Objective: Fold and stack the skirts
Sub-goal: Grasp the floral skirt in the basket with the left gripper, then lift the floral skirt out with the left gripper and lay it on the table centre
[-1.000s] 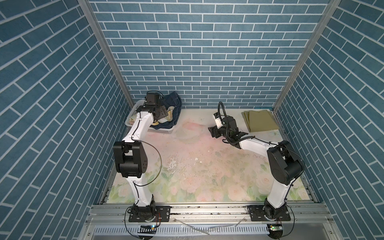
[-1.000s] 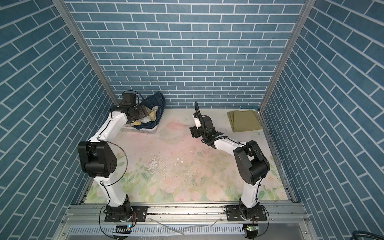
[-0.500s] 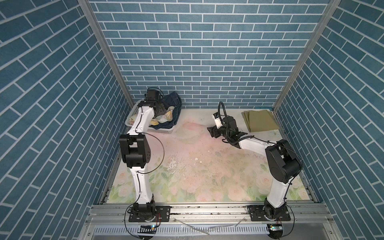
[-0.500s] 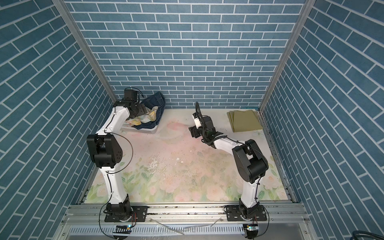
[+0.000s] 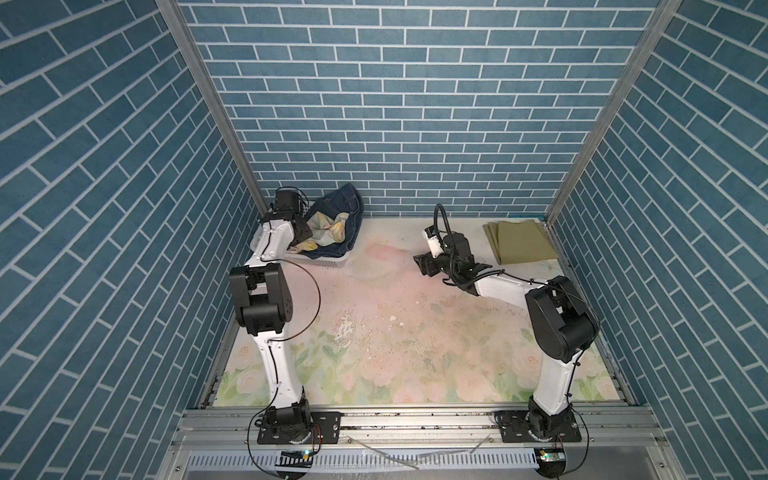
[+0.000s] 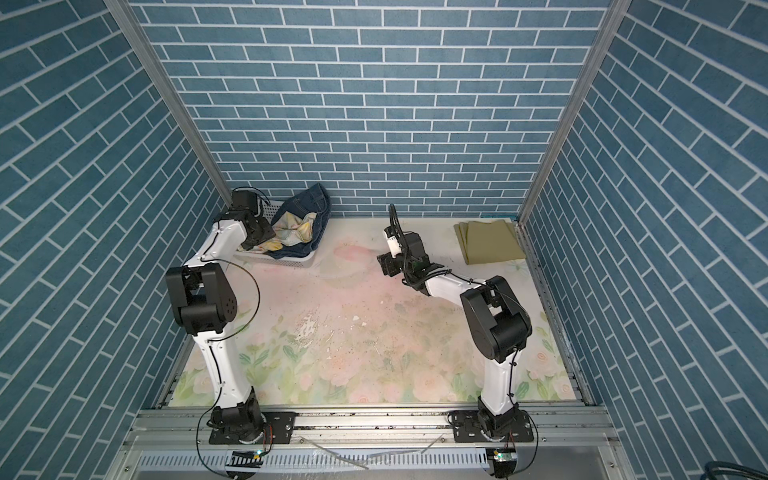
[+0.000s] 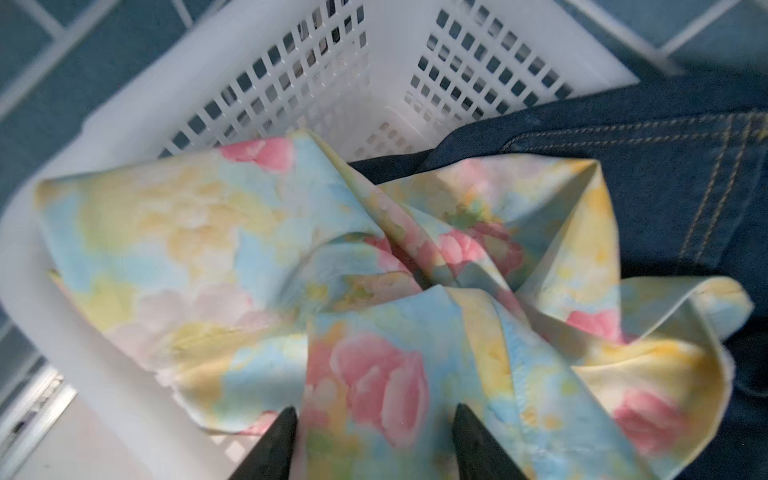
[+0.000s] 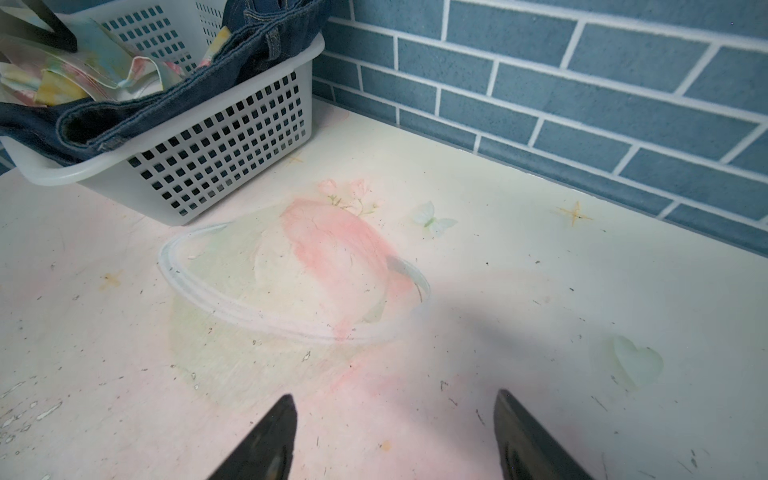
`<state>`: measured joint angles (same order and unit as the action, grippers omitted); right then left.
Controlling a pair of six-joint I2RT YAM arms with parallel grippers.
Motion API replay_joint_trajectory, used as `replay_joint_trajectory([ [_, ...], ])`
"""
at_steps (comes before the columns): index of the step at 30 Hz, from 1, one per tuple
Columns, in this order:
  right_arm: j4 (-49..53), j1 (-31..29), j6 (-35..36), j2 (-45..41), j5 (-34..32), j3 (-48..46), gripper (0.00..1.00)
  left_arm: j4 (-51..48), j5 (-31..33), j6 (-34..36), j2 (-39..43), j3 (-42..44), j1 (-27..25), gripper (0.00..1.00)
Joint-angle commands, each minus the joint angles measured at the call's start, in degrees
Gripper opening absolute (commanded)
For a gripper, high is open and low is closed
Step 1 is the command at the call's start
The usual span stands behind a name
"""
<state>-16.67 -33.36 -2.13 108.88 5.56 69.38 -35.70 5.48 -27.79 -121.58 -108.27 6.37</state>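
Left hand (image 7: 374, 413) straddles the floral skirt (image 7: 199, 249) in the far-left basket (image 7: 41, 332) — grip unclear — right hand (image 8: 395, 397) hangs open above the surface (image 8: 540, 249).

Pastel floral skirt (image 7: 249, 249); dark blue denim skirt (image 7: 673, 174); olive skirt (image 5: 521, 241).

Layout of the table (image 5: 374, 332), viewed from its near edge. Far left corner: basket (image 5: 322, 262), close to the back wall (image 5: 395, 124). In the basket: denim skirt (image 5: 340, 203), hanging over the rim on the right and rear sides; flowered skirt (image 5: 328, 228) on top of it. Far right corner: folded skirt (image 5: 519, 241), flat on the table, well apart from the basket. Left gripper (image 7: 372, 419): inside the basket, a fold of the flowered skirt between its fingers. Right gripper (image 5: 422, 266): above the table between basket and folded skirt, pointing toward the basket.
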Motion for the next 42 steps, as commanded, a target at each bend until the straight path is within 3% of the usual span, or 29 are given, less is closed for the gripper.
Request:
replay_joint_trajectory([
  [1, 0.6, -0.1, 1.0, 0.8, -0.2, 3.2, 0.73, 6.0, -2.9, -0.3, 0.7, -1.1, 0.1, 0.04],
  [2, 0.8, -0.1, 0.9, 0.7, -1.5, 3.2, 0.72, 6.2, -3.6, -0.3, 1.2, -2.0, 0.1, 0.00],
  [12, 2.5, 0.2, -1.6, -1.6, -5.7, 3.3, 0.71, 12.1, -12.0, 3.4, 14.2, -2.9, -4.0, 0.00],
  [21, 3.2, 4.1, -10.5, -6.1, -5.5, 0.8, 0.71, 14.2, -17.9, 6.1, 23.1, -7.7, -9.5, 0.00],
  [34, 2.3, 9.9, -16.0, -14.6, -8.1, -6.5, 0.71, 11.8, -22.4, 11.3, 28.9, -15.1, -23.9, 0.00],
  [42, 3.3, 14.1, -17.4, -24.2, -11.1, -12.2, 0.71, 6.2, -24.2, 12.0, 25.1, -23.9, -34.3, 0.00],
])
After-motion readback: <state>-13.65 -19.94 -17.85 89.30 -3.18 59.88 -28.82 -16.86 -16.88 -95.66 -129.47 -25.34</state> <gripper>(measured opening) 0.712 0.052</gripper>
